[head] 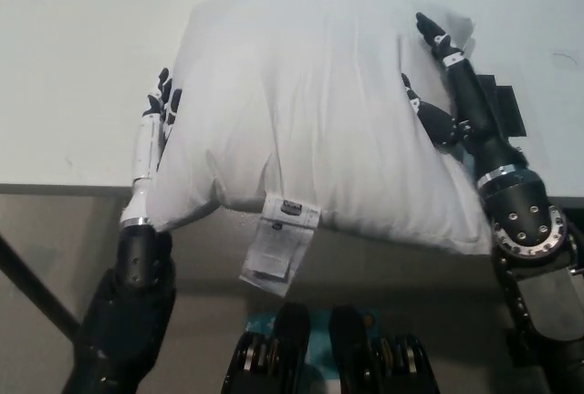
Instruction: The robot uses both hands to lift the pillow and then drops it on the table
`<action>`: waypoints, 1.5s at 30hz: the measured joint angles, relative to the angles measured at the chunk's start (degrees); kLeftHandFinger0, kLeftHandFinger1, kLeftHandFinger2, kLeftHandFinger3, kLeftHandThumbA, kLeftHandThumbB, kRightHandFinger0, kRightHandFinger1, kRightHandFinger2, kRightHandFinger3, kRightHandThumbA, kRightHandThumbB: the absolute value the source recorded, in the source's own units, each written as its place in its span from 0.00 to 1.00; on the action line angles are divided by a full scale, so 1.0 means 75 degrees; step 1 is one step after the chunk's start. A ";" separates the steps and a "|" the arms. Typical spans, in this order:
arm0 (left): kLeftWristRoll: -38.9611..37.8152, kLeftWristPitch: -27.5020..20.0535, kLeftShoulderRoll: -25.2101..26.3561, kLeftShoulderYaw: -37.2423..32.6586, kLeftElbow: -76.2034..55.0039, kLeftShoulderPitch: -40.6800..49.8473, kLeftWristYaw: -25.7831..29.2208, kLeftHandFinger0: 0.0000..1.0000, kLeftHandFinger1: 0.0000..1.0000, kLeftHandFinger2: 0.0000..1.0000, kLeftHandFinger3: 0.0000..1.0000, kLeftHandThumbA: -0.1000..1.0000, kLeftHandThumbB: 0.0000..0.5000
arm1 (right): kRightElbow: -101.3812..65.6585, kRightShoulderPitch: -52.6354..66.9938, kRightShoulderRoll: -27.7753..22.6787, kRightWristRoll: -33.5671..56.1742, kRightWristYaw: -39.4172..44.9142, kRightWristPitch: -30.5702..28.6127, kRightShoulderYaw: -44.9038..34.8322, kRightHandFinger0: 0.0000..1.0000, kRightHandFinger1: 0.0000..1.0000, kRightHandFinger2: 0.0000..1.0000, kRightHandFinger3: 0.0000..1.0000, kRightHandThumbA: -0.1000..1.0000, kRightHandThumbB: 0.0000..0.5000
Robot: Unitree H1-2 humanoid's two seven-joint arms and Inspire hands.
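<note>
The white pillow [319, 120] lies on the white table [82, 66], its near edge hanging over the table's front, with a white label [274, 248] dangling below. My white left hand [157, 107] sits against the pillow's left side, fingers spread and holding nothing. My black right hand [438, 75] rests on the pillow's upper right corner with its fingers stretched out, not closed on the fabric. Part of each hand is hidden by the pillow's bulge.
A flat black object [502, 107] lies on the table just right of the pillow, partly under my right forearm. The table's front edge [64, 189] runs across the picture; below it is grey floor.
</note>
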 measured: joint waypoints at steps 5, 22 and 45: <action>0.0737 0.0188 0.0496 -0.0428 -0.0278 0.0319 0.0023 1.00 1.00 1.00 1.00 1.00 0.30 | 0.0385 -0.0109 -0.0368 0.0076 0.0132 -0.0031 -0.0200 1.00 1.00 1.00 1.00 1.00 0.57; 0.1864 0.0330 0.1662 -0.0042 -0.1813 0.0974 0.0092 1.00 1.00 1.00 1.00 1.00 0.32 | 0.0170 -0.0201 -0.1497 0.0313 0.0502 -0.0211 -0.0663 1.00 1.00 1.00 1.00 1.00 0.49; 0.0742 -0.0667 0.0395 0.0239 -0.5302 0.4200 0.0159 1.00 1.00 1.00 1.00 1.00 0.27 | -0.3787 0.3553 -0.1478 0.0821 0.0971 -0.0526 -0.1150 1.00 1.00 1.00 1.00 1.00 0.49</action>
